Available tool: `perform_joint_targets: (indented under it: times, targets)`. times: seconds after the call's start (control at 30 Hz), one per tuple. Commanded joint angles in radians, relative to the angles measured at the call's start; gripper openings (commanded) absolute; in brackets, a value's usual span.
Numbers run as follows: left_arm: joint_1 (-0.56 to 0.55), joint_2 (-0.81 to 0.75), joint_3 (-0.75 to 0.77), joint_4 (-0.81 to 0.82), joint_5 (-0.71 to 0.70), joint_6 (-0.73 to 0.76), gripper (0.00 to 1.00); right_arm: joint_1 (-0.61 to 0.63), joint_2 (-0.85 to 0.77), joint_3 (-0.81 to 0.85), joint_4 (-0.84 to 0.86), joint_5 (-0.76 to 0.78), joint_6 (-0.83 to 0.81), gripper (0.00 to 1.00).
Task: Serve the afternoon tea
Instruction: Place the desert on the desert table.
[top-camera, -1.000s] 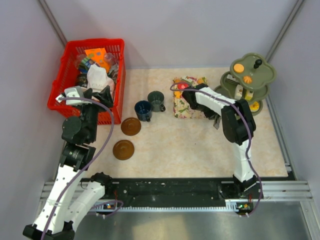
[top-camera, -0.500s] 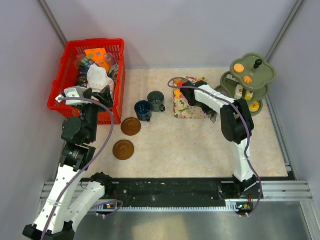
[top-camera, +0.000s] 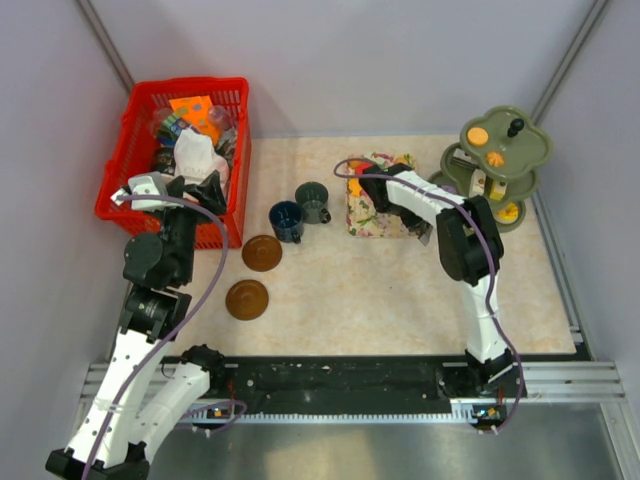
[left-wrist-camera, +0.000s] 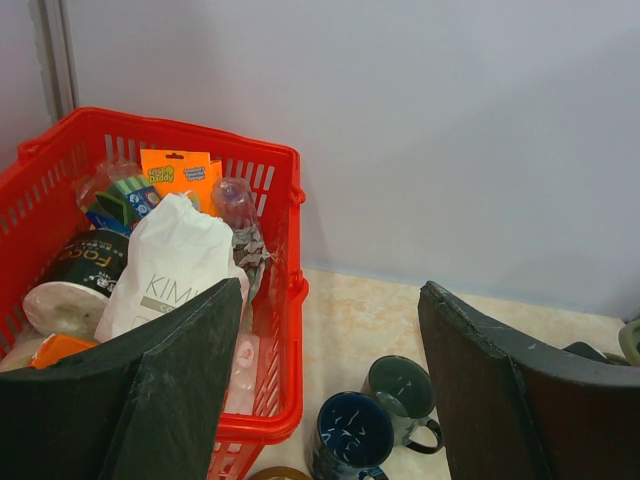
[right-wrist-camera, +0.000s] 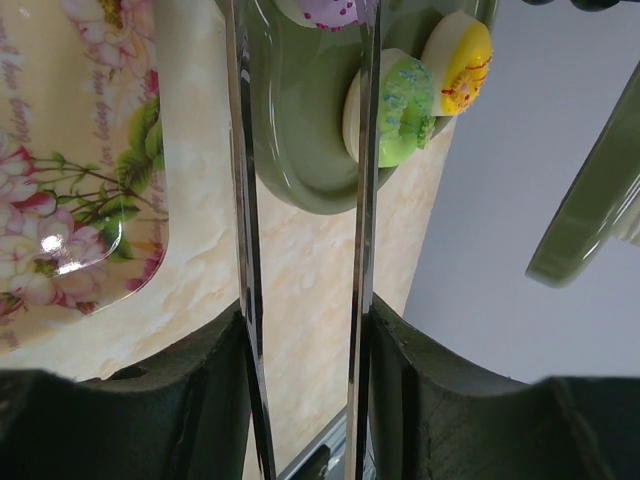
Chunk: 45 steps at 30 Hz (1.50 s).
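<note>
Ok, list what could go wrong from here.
1. The tongs are thin, smooth metal, so they could slip or twist between the fingers of the right tool.
2. The green doughnut and yellow pastry sit right at the rim of the stand. A nudge from the tongs might push them off.
</note>
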Motion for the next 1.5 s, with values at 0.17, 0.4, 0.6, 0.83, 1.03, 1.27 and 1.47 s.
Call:
perform_joint_targets:
  times: [0.17,0.4,0.6,0.83,1.03,1.27,1.47]
  targets:
    - [-0.002,0.001,-0.003,0.052,0.004,0.008,0.77,0.016,-0.092,0.064,0.003,-0.005,-0.013,0.43]
    - [-0.002,0.003,-0.001,0.052,0.005,0.006,0.77,0.045,-0.127,0.082,-0.023,0.003,-0.008,0.44]
    - [-0.002,0.001,-0.003,0.052,0.005,0.005,0.77,0.071,-0.201,0.085,-0.03,-0.046,-0.005,0.44]
    - [-0.002,-0.001,-0.001,0.052,0.007,0.005,0.77,0.085,-0.371,0.03,0.065,-0.264,-0.051,0.43]
    - [-0.002,-0.001,0.0,0.05,0.013,0.001,0.77,0.085,-0.524,-0.074,0.157,-0.413,-0.083,0.43]
    - [-0.002,-0.004,-0.001,0.05,0.011,0.001,0.77,0.087,-0.621,-0.161,0.185,-0.5,-0.083,0.43]
    - [-0.002,-0.001,-0.003,0.05,0.013,0.003,0.77,0.087,-0.745,-0.287,0.315,-0.591,-0.076,0.42]
